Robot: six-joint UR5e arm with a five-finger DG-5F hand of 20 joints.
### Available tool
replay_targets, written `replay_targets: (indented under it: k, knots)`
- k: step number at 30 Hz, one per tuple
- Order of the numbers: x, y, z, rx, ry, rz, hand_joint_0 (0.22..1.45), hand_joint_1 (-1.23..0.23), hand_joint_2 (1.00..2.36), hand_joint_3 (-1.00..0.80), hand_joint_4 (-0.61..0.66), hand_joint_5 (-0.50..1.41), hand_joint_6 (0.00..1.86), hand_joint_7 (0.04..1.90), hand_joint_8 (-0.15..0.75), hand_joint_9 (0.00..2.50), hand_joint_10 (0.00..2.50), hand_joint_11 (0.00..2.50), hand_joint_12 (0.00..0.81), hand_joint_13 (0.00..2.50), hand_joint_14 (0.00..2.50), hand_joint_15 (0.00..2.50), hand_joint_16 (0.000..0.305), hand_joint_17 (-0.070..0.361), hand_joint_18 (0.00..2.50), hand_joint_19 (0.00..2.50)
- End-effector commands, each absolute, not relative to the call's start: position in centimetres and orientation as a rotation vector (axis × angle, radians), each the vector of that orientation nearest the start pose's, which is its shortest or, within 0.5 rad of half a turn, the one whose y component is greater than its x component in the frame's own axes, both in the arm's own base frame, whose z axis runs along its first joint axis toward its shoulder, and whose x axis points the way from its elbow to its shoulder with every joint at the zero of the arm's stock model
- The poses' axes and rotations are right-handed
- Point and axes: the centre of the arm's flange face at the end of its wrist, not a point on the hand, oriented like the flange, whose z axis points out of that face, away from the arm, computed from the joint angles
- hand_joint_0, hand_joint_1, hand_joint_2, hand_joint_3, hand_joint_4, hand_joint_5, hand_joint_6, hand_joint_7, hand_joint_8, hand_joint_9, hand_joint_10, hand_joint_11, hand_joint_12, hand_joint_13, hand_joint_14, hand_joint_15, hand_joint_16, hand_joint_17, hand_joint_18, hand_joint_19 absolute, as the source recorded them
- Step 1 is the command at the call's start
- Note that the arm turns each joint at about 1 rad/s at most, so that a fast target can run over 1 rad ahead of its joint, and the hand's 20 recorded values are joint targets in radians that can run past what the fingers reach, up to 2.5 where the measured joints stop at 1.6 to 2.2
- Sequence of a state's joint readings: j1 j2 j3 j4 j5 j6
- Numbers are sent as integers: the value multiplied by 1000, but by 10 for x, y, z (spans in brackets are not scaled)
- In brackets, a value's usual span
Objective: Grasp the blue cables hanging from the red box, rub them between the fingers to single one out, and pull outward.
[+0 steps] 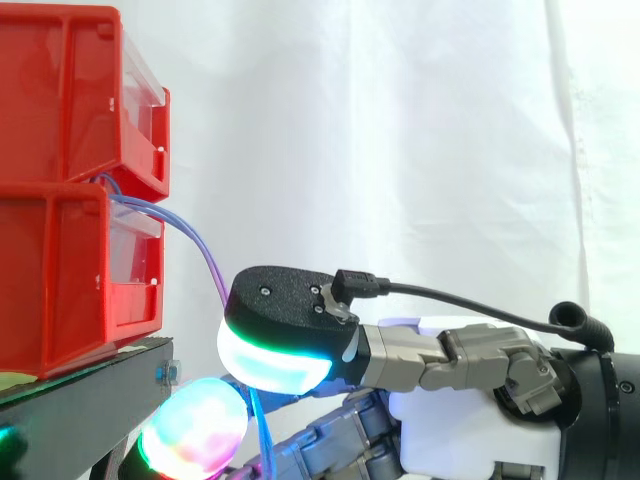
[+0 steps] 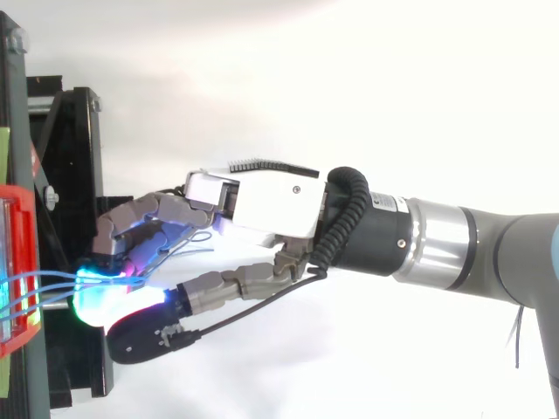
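Below the bins (image 1: 60, 280), off the front edge of the stand (image 1: 90, 400): hand (image 2: 262, 205), fingers curled, thumb pad (image 1: 272, 362) closed against them, cables (image 1: 205, 252) pinched between.

Cables: several thin blue strands, leaving the gap between the bins, arcing down into the pinch, tails trailing below.

Handling, judged: light, limp, slick, prone to bunching.

Best hold: free span short of the bins, pad against pad, light pressure so strands roll apart.

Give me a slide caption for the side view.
Hand pinches blue cables hanging from stacked red bins on the black stand.
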State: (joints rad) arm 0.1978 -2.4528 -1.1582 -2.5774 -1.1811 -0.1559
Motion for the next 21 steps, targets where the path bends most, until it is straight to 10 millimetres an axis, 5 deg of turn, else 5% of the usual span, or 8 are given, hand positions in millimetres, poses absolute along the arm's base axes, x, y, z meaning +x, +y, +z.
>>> replay_targets:
  k: [1,21]
  knots:
    - [797,-16,164,1159,1073,1012,544,-631,1008,-376,252,-144,748,992,383,832,16,654,469,634,11,351,65,146,710,446]
    - [796,-19,171,1156,1065,1011,551,-589,1008,-381,283,-108,641,1120,348,869,16,619,455,645,11,339,64,145,717,462]
